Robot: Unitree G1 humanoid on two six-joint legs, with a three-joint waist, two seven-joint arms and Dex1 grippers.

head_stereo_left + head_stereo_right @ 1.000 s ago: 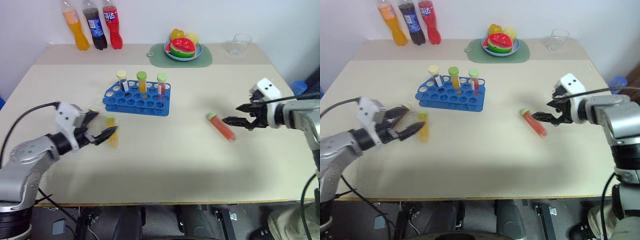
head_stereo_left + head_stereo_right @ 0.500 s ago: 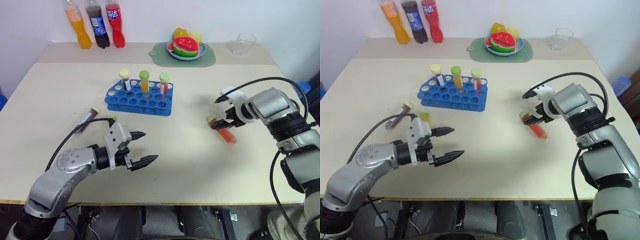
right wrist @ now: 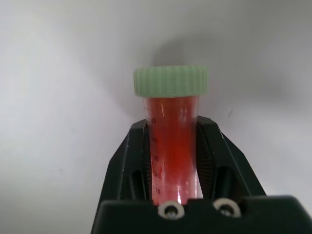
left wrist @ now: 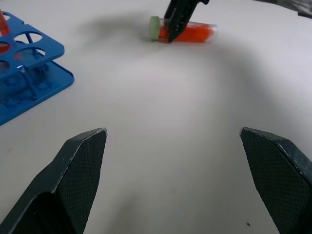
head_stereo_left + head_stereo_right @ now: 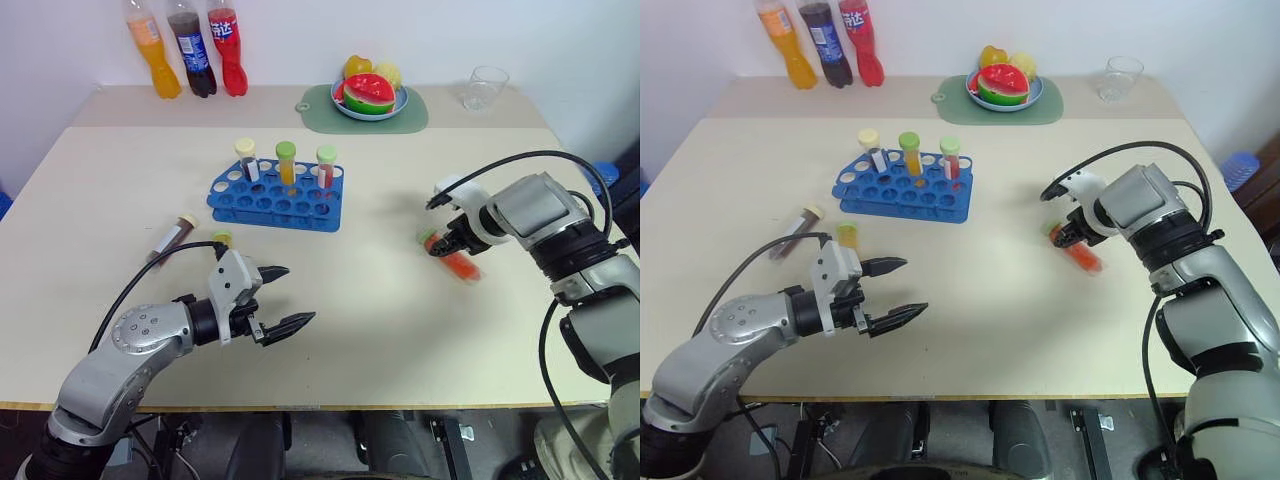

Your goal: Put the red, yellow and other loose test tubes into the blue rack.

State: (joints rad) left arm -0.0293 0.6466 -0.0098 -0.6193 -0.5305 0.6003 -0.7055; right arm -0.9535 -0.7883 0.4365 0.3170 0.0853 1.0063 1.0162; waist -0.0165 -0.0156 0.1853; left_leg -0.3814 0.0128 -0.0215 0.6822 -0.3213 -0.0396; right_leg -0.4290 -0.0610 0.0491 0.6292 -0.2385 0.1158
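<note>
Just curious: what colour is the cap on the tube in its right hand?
Pale green cap, clearest in the right wrist view.

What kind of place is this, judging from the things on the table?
Probably a robot test or demonstration room, not a real laboratory: a blue rack with test tubes shares a plain table with soda bottles and a plate of toy-like fruit.

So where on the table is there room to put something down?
Bare table lies between the left gripper and the red tube, and along the near edge. It is less free by the loose tubes on the left and by the bottles.
</note>
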